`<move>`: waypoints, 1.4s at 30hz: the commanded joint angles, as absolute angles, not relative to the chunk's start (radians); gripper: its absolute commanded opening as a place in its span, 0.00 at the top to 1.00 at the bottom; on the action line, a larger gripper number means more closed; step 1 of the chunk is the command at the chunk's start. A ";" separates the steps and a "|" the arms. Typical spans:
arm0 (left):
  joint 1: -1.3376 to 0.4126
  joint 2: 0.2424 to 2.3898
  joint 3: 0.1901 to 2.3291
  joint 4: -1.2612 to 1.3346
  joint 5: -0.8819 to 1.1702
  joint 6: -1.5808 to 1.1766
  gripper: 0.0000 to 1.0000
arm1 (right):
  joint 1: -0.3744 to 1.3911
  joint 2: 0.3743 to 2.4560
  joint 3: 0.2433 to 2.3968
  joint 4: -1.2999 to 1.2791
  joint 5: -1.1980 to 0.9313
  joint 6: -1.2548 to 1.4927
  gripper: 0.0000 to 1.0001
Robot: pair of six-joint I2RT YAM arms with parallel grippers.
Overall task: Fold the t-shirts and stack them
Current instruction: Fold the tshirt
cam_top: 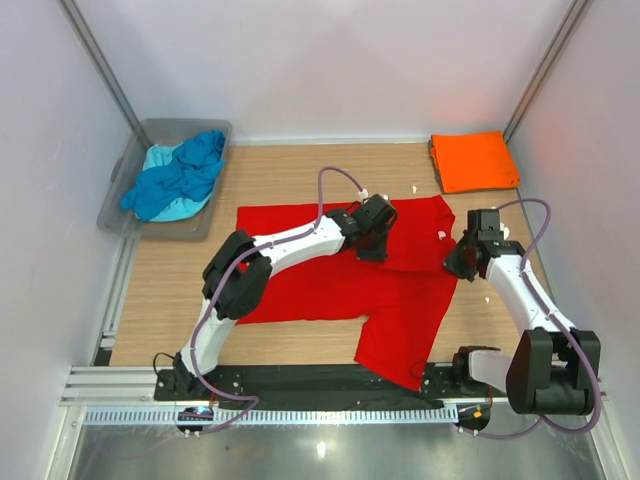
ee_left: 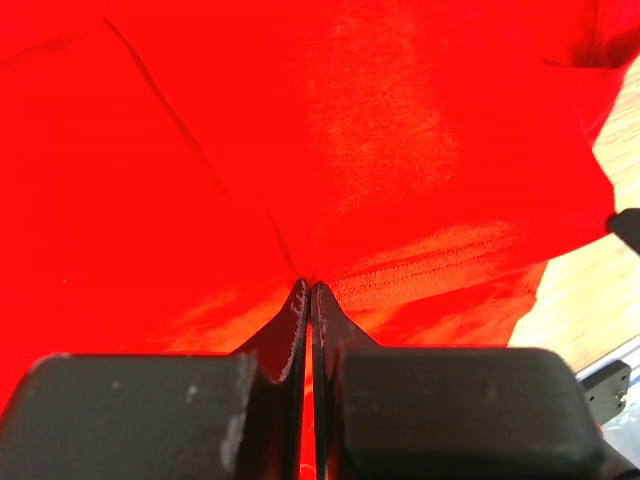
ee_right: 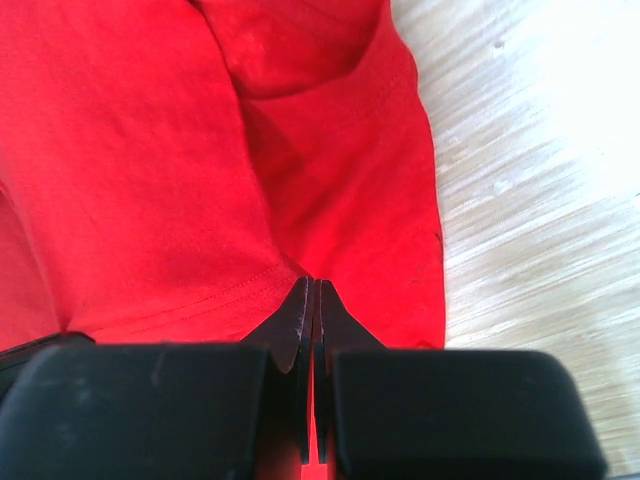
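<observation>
No text, label, brand name, number or sign can be read anywhere in the overhead view or in either wrist camera view.

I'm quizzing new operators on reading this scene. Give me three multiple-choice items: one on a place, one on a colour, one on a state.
1. Where on the table is the folded orange t-shirt? A near left corner; B far right corner; C centre.
2. What colour is the spread-out t-shirt under both arms? A blue; B red; C turquoise.
3. How is the left gripper? A wide open; B shut on nothing; C shut on cloth.
Answers: B, it lies by the far right wall; B, its cloth is bright red in every view; C, its tips meet, pinching the red hem.
</observation>
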State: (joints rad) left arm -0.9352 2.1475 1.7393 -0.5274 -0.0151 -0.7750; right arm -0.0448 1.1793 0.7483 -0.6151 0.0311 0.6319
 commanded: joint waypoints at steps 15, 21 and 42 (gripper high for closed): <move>-0.939 2.135 1.733 -0.614 -0.089 -0.707 1.00 | 0.000 1.051 0.598 -0.503 0.109 0.775 0.99; -0.939 2.166 1.733 -0.617 -0.083 -0.707 1.00 | 0.041 1.058 0.539 -0.448 0.135 0.807 0.99; -0.792 2.004 1.686 -0.687 -0.147 -0.566 0.71 | -0.021 1.411 1.001 -0.367 0.049 0.563 0.55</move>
State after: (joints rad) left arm -0.8761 2.1185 1.7168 -0.6590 -0.0727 -0.6373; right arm 0.0090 1.3186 0.8787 -0.4561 0.0986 0.6659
